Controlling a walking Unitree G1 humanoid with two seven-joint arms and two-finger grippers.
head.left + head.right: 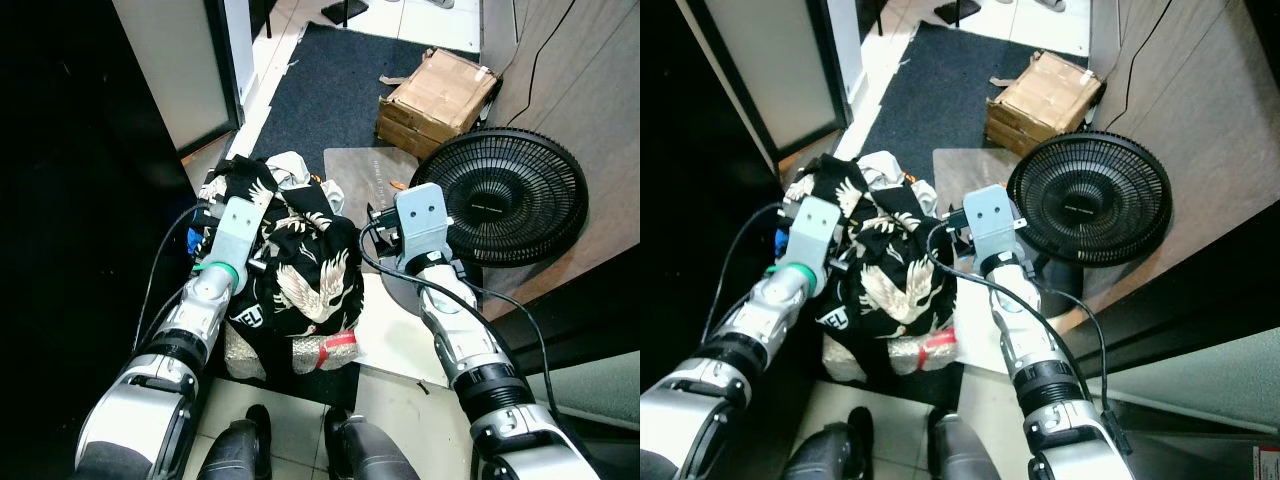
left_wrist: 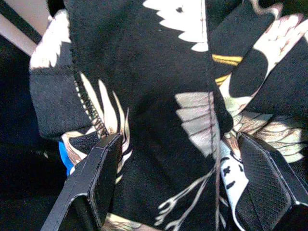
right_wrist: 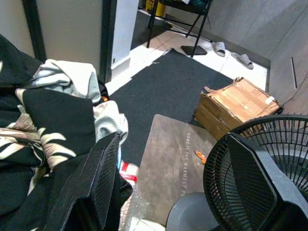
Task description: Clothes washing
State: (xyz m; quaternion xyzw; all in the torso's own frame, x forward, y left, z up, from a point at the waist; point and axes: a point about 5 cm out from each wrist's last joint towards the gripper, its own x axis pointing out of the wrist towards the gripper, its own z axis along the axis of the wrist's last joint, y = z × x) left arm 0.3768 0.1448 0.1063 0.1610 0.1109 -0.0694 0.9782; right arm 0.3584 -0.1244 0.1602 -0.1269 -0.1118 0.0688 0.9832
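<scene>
Your left claw (image 2: 168, 187) is pressed into the heap of clothes (image 1: 290, 270), its two fingers (image 2: 103, 168) spread wide with black crane-print fabric (image 2: 159, 96) bulging between them; nothing is pinched yet, so you are likely placed to close on a fold. The heap sits directly ahead of and under this claw, piled on a wrapped bundle with a red band (image 1: 335, 345) on the floor.

Your right claw (image 3: 173, 192) hangs apart from the cloth, fingers (image 3: 103, 178) likewise spread and empty. The clothes lie just beside its left finger; the black floor fan (image 1: 510, 195) stands just beside its right finger. Held there, it probably waits to support the far side of the pile.

The head views show both silver arms flanking the heap, the cardboard box (image 1: 440, 100) well beyond the right claw, and the dark rug (image 1: 330, 90). The right wrist view adds the printed brown mat (image 3: 173, 163) ahead of that claw, a white garment (image 3: 72, 77) topping the pile, and slippers (image 3: 231, 50) far off. The left wrist view reveals the seam stitching and a blue patch (image 2: 65, 154) beneath the fabric.
</scene>
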